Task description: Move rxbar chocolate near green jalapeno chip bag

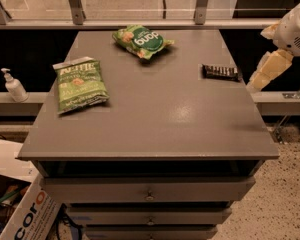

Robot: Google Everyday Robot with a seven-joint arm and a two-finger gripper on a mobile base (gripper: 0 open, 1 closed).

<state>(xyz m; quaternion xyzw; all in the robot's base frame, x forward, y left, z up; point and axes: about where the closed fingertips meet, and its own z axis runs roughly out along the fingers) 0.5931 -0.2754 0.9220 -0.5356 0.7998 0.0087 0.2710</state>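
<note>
- Grey flat-topped cabinet (155,129) is filling most of the view, with drawers with small knobs showing below its top.
- White cardboard box with orange lettering (26,215) is sitting on the floor at the cabinet's lower left corner.
- White robot arm (296,25) is reaching in from the upper right edge, outside the cabinet top.
- Flat rectangular light-green chip bag with a white top band (80,84) is lying flat on the left part of the top, slightly tilted, showing white brand lettering and a small chip picture.
- Darker green puffy bag with large white round letters (142,40) is lying at the back centre of the top, with its letters reading upside down from here.
- Pale cream gripper (262,75) is hanging beyond the right edge of the top, pointing down and left, near the bar's right end and not touching it. Its fingers are apart.
- Small slim dark brown-black wrapped rxbar chocolate (220,72) is lying flat near the back right edge of the top.
  - Its long side is running left to right, with pale lettering along it, too small to read.
  - It is looking much smaller than either bag.
  - It is sitting well apart from the light-green chip bag, with bare grey top between them.
- Small white pump bottle (13,86) is standing upright on the ledge left of the cabinet.
</note>
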